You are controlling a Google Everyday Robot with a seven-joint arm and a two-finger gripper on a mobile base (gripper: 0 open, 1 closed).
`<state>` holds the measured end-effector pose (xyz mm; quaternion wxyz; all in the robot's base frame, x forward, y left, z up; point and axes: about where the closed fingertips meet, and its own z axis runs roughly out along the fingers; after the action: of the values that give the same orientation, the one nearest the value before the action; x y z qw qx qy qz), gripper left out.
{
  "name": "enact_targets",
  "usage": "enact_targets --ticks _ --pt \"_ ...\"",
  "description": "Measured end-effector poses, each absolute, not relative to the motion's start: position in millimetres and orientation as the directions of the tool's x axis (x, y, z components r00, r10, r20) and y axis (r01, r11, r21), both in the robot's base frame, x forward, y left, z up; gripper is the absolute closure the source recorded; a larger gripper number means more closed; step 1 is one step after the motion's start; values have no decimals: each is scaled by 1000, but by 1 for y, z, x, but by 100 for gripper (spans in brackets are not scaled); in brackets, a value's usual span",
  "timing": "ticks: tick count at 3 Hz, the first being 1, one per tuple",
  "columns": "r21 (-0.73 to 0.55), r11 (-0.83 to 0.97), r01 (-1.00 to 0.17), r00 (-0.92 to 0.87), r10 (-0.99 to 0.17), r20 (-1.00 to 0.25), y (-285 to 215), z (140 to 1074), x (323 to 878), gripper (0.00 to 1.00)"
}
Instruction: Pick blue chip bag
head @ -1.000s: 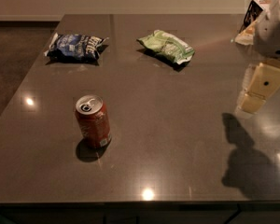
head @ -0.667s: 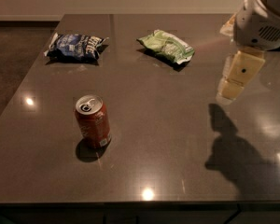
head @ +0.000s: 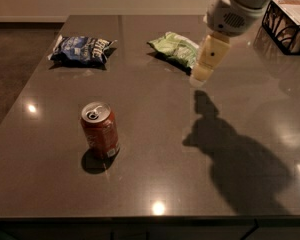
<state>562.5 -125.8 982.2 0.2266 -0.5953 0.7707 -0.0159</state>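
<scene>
Foil of the blue chip bag (head: 80, 50), flat at the far left of the table (head: 150, 149), is likely light, soft and slippery; pinch its puffed middle. The gripper (head: 199, 75) hangs well apart beside the green bag (head: 174, 48), empty; its opening cannot be told.

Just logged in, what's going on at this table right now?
The robot's gripper hangs over the table just beside the green chip bag, carrying nothing. The blue chip bag it should pick lies untouched at the far left, well apart from it. A red can stands upright nearer the front.
</scene>
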Motion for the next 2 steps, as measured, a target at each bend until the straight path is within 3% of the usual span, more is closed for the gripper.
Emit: enact_targets --ticks 2 --pt "-282 319 -905 -177 -883 -435 -60 970 629 0"
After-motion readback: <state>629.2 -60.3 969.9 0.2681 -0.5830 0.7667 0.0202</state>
